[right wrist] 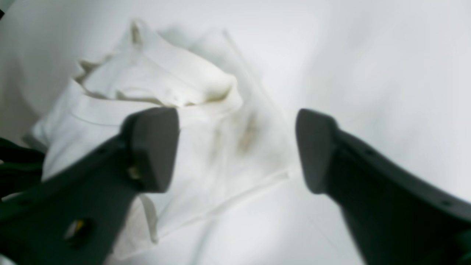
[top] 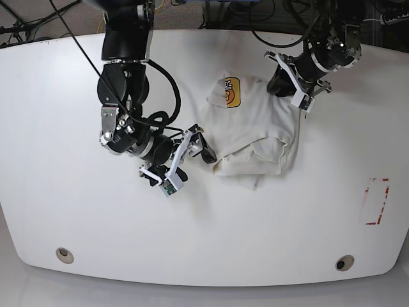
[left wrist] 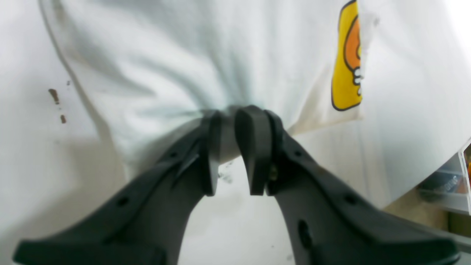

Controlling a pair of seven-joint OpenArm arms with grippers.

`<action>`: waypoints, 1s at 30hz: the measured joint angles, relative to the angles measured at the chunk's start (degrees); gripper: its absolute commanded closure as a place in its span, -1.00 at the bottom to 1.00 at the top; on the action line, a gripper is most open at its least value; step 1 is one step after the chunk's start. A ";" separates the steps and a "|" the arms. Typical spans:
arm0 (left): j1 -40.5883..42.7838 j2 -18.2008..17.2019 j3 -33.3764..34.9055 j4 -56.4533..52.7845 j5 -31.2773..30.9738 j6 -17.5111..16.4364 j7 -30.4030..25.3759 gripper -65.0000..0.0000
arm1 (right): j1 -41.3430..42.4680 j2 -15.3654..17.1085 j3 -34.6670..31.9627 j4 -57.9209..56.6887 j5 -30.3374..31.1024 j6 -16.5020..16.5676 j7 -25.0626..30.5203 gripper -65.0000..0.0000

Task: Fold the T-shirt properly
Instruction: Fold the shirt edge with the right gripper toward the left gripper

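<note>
The cream T-shirt lies bunched and partly folded at the middle of the white table, with a yellow-orange patch at its far left corner. My left gripper is shut on a pinch of the T-shirt's far edge; in the left wrist view cloth gathers between the fingers, and the patch shows to the right. My right gripper is open and empty, just left of the T-shirt's near left edge. In the right wrist view the rumpled T-shirt lies between and beyond the fingers.
A red-marked rectangle is on the table at the right. Two round holes sit near the front edge. Brown specks mark the table by the T-shirt. A clear plastic drawer box stands off the table's edge.
</note>
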 measured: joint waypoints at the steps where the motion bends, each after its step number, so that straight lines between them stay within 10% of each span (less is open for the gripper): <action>1: -0.02 0.00 0.00 0.33 0.02 0.00 0.00 0.65 | 0.44 -0.09 -0.04 -1.05 0.02 0.02 0.07 -0.75; 24: -2.40 -0.17 0.00 1.75 0.00 0.00 0.39 0.65 | 5.57 -5.33 -1.25 -17.62 0.57 0.74 2.89 -0.74; 30: -2.43 -0.17 -0.02 1.75 0.00 0.00 0.37 0.65 | 5.33 -5.99 -1.22 -20.65 0.37 0.68 4.94 -0.17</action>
